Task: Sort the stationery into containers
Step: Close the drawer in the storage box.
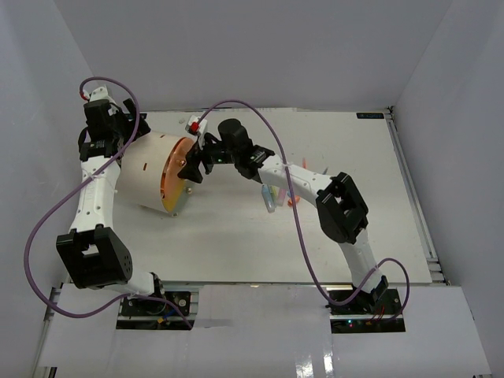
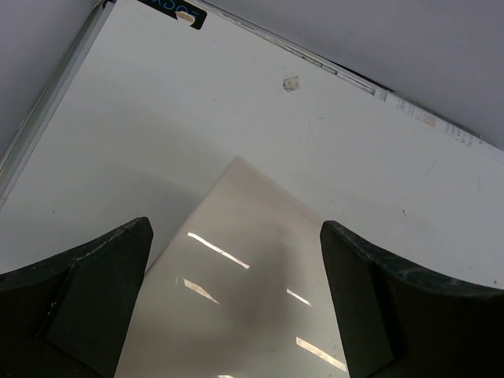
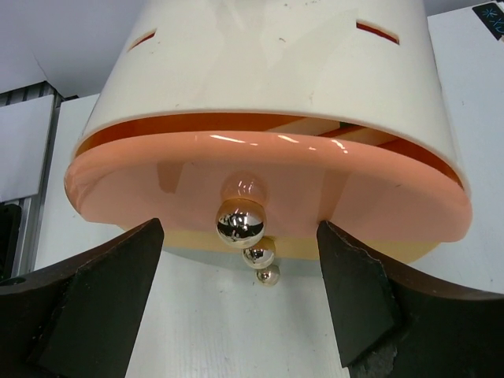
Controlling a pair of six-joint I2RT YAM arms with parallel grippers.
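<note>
White desk [image 1: 236,252] with a large cream cylinder container [image 1: 146,177] lying on its side near the far left corner, orange face [image 3: 268,181] toward the middle. The left end effector [image 2: 236,227] is spread above its wall. The right end effector [image 3: 240,236] is spread before three brass knobs [image 3: 241,220]. Small coloured stationery [image 1: 272,197] lies mid-desk.

Bright, even overhead light; white counter [image 1: 236,244] nearly blown out in top view, shadows soft. Left wrist view: streaky glare on cream cylinder [image 2: 236,299]. Right wrist view: brass knob [image 3: 240,222] mirrors lights, orange face glossy. Close-up fingers [image 3: 94,315] dark, bit soft, edges slightly warped.
</note>
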